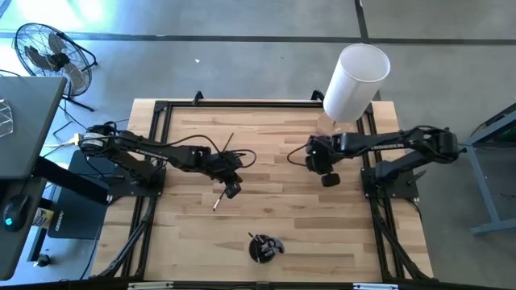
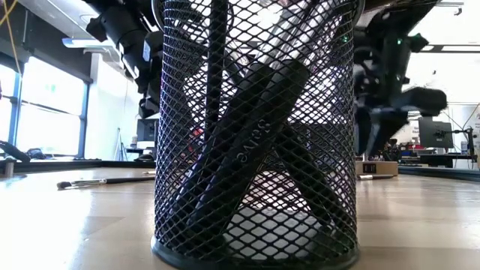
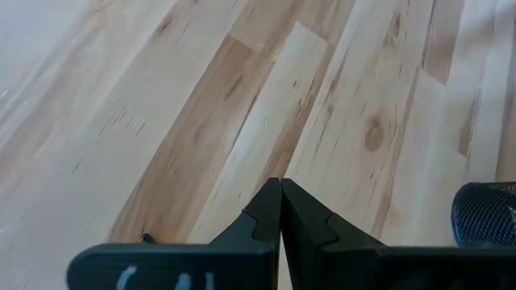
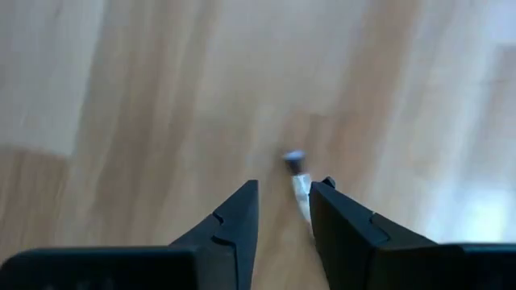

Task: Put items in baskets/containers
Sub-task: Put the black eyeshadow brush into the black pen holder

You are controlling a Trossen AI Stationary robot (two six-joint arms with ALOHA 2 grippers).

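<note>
A black mesh cup stands near the table's front edge and fills the low view. Several dark brushes lean inside it. One brush lies flat on the wood left of the middle. My left gripper hovers just beyond that brush, shut with nothing between its fingers. My right gripper is over the right half of the table, pointing down and open. In the right wrist view, a thin pale brush with a silver ferrule shows in its gap, close to one finger. My right gripper has the thin brush in the gap, close beside one finger, with room on the other side. The picture is blurred, and I cannot tell whether that finger touches the brush.
A tall white cylinder stands at the table's far right corner, just behind the right arm. A black frame runs along the table's edges. A fan and a dark cabinet stand off the table to the left.
</note>
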